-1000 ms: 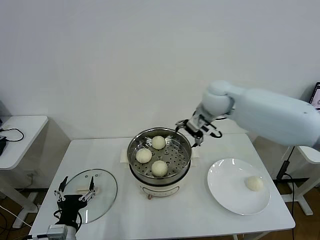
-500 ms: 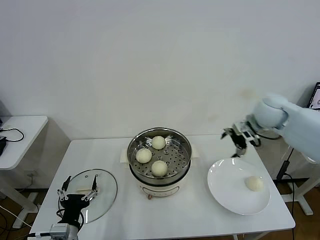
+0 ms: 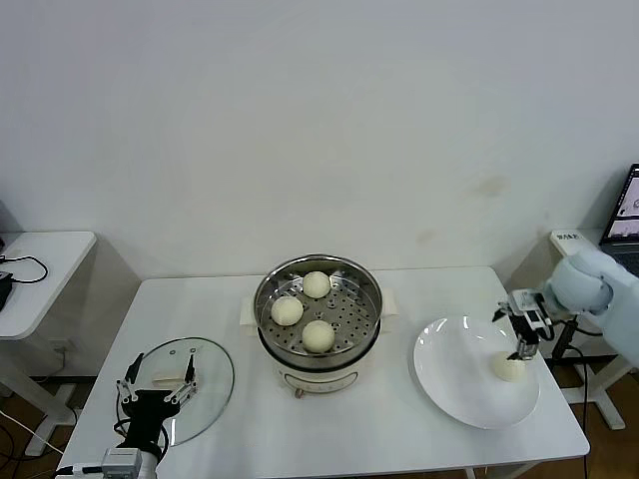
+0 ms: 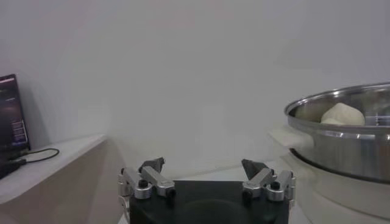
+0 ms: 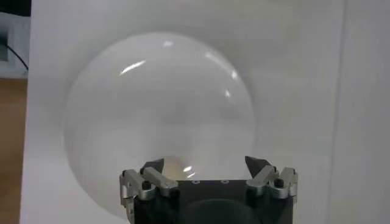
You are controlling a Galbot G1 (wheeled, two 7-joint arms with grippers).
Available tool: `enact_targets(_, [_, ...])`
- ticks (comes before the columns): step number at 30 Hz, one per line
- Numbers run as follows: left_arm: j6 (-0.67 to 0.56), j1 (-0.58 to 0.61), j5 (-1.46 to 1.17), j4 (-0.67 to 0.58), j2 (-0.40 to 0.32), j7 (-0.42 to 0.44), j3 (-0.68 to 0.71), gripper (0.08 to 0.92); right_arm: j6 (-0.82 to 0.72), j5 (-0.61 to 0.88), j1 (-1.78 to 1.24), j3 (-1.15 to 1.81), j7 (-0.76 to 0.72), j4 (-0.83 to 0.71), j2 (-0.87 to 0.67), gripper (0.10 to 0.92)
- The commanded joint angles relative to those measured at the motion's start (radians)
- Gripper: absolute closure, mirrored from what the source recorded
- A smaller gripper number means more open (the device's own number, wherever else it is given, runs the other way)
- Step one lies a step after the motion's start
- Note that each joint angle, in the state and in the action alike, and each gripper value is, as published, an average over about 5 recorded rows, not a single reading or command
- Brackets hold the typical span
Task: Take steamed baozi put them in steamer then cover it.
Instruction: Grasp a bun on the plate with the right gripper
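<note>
Right pincer (image 3: pixel 521 336) spread wide, empty, hanging just above the last baozi (image 3: pixel 508 366) on the white plate (image 3: pixel 454 384), right part of the tabletop (image 3: pixel 379 439). Three baozi (image 3: pixel 318 335) sitting on the perforated tray inside the steamer (image 3: pixel 318 315), mid-tabletop, uncovered. Cover (image 3: pixel 205 374) flat on the tabletop at front left. Left pincer (image 3: pixel 156 385) parked over the cover's near edge, fingers apart, holding nothing.

Readable text: I can make out none in any view.
Laptop screen (image 3: pixel 629 205), head view, 3 o'clock edge: I see marks, too small to read.
Monitor (image 4: pixel 12 115), left wrist view: lines glow, illegible to me.
</note>
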Motion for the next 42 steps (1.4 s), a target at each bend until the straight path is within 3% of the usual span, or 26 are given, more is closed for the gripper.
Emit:
enact_targets(1, [0.0, 0.004, 0.006, -0.002, -0.005, -0.001, 0.001, 0.177, -0.01, -0.099, -0.24, 0.19, 0.0, -0.059, -0.001, 0.202])
enact_targets(30, [-0.003, 0.01, 0.021, 0.0, -0.023, -0.003, 0.002, 0.177, 0.005, -0.163, -0.298, 0.263, 0.044, -0.195, 0.133, 0.207])
enact_targets(42, [-0.003, 0.008, 0.028, -0.001, -0.026, -0.005, 0.011, 0.177, 0.002, -0.141, -0.223, 0.222, 0.016, -0.183, 0.118, 0.372])
